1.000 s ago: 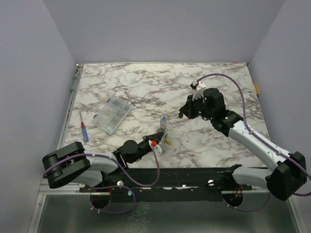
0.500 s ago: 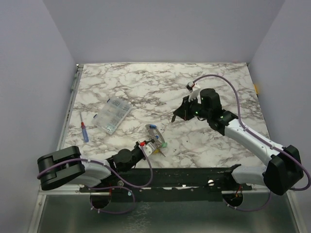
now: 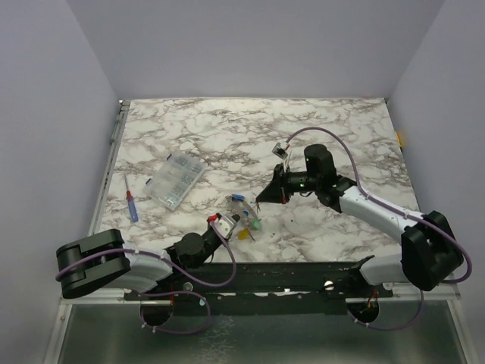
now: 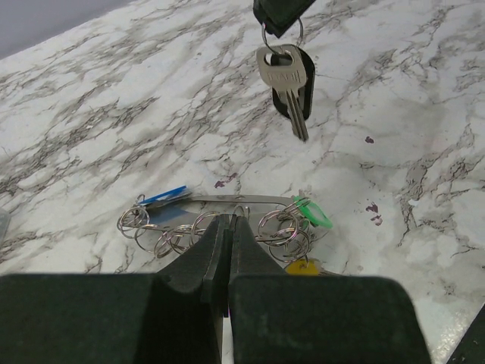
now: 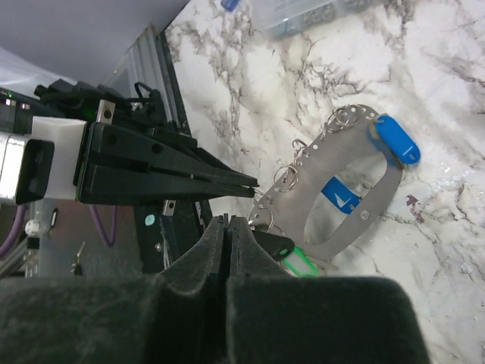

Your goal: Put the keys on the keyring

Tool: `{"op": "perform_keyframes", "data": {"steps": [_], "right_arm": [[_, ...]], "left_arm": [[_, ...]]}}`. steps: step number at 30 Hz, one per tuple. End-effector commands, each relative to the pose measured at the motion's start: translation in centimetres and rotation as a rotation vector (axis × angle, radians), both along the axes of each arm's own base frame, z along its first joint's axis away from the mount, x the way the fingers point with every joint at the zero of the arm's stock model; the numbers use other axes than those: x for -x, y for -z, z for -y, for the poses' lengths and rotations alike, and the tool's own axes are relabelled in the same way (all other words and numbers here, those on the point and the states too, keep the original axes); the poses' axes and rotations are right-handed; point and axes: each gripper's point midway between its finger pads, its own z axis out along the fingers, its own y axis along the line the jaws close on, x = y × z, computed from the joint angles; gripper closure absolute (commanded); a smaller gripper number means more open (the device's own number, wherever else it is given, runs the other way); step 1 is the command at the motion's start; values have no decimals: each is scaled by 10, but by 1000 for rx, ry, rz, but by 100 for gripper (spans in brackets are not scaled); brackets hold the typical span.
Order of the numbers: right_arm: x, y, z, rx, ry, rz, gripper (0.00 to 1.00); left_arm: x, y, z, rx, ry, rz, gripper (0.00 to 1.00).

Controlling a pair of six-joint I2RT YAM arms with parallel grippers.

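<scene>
Left gripper (image 4: pixel 229 221) clamped on near edge of metal keyring (image 4: pixel 250 199), at 6 o'clock of marble table (image 3: pixel 341 121), blue/green/yellow-headed keys (image 4: pixel 312 212) on it, right gripper (image 3: pixel 260 202) at keyring's 2 o'clock, pinched shut on dangling silver key (image 4: pixel 286 83).

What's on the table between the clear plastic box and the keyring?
Nothing. The top view shows only bare marble table between the clear box and the keyring.
</scene>
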Motion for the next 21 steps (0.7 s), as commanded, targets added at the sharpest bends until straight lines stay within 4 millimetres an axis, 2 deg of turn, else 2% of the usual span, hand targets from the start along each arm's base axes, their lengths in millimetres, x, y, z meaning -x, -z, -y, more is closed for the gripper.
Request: {"op": "perform_keyframes", "data": {"steps": [1, 9, 12, 15, 21], "right_arm": [[11, 2, -5, -29, -116, 14, 99], [10, 20, -8, 7, -144, -56, 99], [8, 20, -10, 4, -154, -54, 99], [2, 20, -12, 15, -159, -36, 99], [-10, 35, -15, 68, -157, -40, 99]], "left_arm": [[1, -1, -7, 61, -31, -16, 100], [-2, -9, -6, 107, -49, -14, 100], [-3, -12, -6, 126, -53, -13, 100], [-3, -14, -6, 139, -54, -10, 100], [-3, -18, -3, 167, -47, -3, 100]]}}
